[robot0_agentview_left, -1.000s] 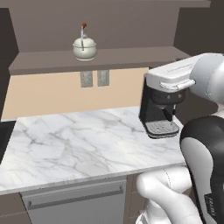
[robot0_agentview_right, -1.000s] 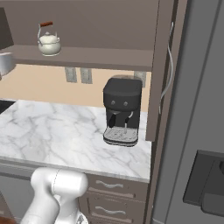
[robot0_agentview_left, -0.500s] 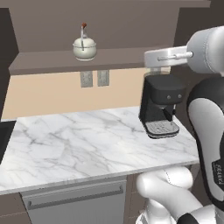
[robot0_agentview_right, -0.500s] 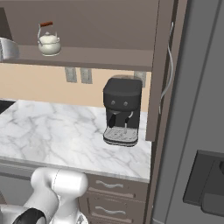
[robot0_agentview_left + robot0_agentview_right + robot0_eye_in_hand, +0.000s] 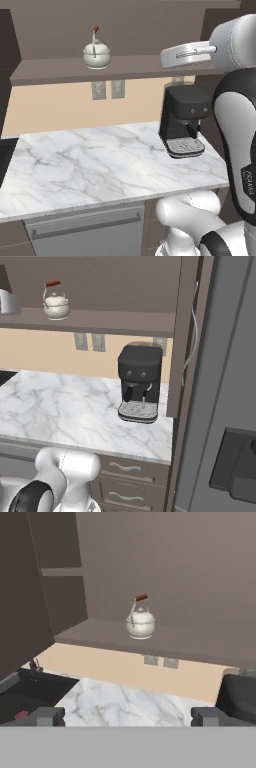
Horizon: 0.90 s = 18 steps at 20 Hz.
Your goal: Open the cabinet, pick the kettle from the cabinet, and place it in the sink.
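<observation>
Facing kettle (image 5: 140, 623), jaws wide

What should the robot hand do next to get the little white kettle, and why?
Probably move straight forward toward the kettle. The cabinet is already open, the kettle sits upright on its shelf ahead of the hand, and the gripper is open, empty and apart from it.

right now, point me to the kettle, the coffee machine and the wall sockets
kettle (image 5: 140, 625), hand view, on its round cream body
coffee machine (image 5: 140, 371), right base view, on its black upper housing
wall sockets (image 5: 99, 90), left base view, on the left plate
</observation>
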Motion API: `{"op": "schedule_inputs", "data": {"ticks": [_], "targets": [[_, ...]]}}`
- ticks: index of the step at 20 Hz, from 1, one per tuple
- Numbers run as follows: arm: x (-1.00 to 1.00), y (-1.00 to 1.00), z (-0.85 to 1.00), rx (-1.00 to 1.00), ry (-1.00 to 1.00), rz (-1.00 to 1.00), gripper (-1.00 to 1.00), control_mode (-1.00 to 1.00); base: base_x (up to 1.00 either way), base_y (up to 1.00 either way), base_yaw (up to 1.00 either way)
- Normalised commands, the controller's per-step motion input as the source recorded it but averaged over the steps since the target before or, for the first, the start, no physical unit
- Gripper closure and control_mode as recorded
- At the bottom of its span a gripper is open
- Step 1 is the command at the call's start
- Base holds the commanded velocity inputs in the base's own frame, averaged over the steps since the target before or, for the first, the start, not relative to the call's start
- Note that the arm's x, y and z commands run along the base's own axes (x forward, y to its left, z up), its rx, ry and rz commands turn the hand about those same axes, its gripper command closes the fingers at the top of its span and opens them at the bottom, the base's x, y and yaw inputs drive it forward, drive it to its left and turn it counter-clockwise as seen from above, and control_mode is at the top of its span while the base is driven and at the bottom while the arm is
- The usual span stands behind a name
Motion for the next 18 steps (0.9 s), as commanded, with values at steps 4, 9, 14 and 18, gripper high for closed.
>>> {"op": "schedule_inputs", "data": {"ticks": [4,9,14,18], "targets": [[0.46,0.13,-0.14,-0.01,0.02,-0.02,-1.00,-1.00,0.00,0.00,0.00],[0.49,0.11,-0.15,0.00,0.03,-0.01,-1.00,-1.00,0.00,0.00,0.00],[0.48,0.18,-0.02,0.00,0.05,0.00,-1.00,-1.00,0.00,0.00,0.00],[0.54,0.23,-0.03,0.00,0.06,0.00,-1.00,-1.00,0.00,0.00,0.00]]}}
